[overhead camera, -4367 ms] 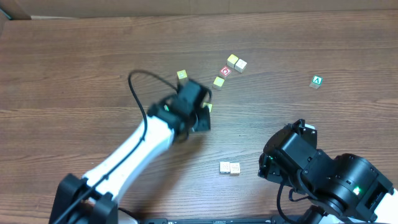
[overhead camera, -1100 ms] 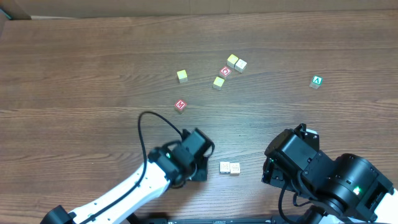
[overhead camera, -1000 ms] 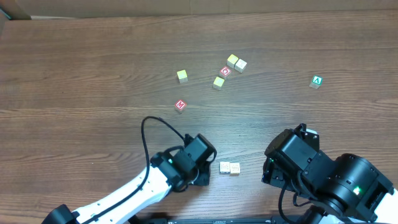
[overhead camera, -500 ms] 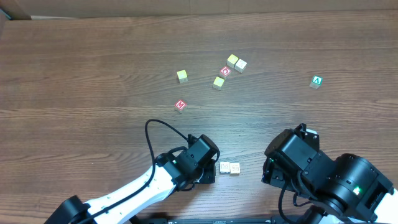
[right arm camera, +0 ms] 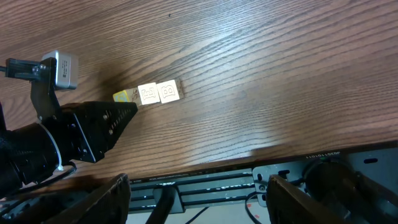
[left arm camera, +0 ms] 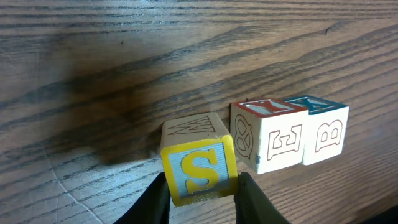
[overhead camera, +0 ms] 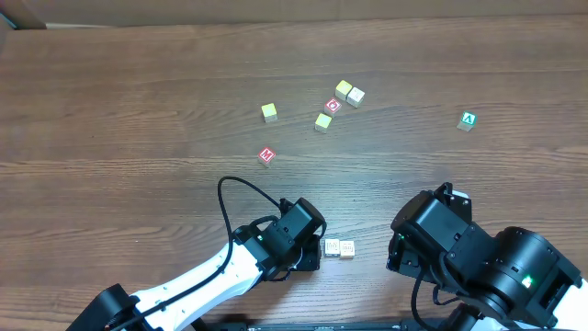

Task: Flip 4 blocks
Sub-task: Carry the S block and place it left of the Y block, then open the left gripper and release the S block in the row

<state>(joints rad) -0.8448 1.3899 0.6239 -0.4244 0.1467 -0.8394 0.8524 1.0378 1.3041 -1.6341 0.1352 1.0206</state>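
My left tool (left arm camera: 202, 190) is closed to a narrow gap on the S block (left arm camera: 199, 168). One finger (left arm camera: 155, 202) presses its left side and the other its right. The yellow S on a pale blue face looks straight back at the wrist camera, and the top face carries a thin outlined letter. The block sits low over the counter (left arm camera: 124, 62), but I cannot tell whether its underside touches the wood.

Just to the right of the tool stands the E block (left arm camera: 277, 140), and the B block (left arm camera: 326, 127) is pressed against its far side. Both rest flat on the counter in a short row. The S block is right beside the E block, and from here I cannot say whether they touch.

My right tool (right arm camera: 199, 190) stands wide open and holds nothing. That row of cubes lies directly to its left.

Well ahead of the left tool lies the red-letter block (overhead camera: 266, 156), alone on the wood. Farther ahead are two yellow-topped cubes (overhead camera: 269, 112), set apart from each other. The red cube with a white ring (overhead camera: 333, 106) is just beyond the nearer one, then a touching pair of pale cubes (overhead camera: 349, 92). The green A cube (overhead camera: 469, 119) sits far off to the right, ahead of the right tool.
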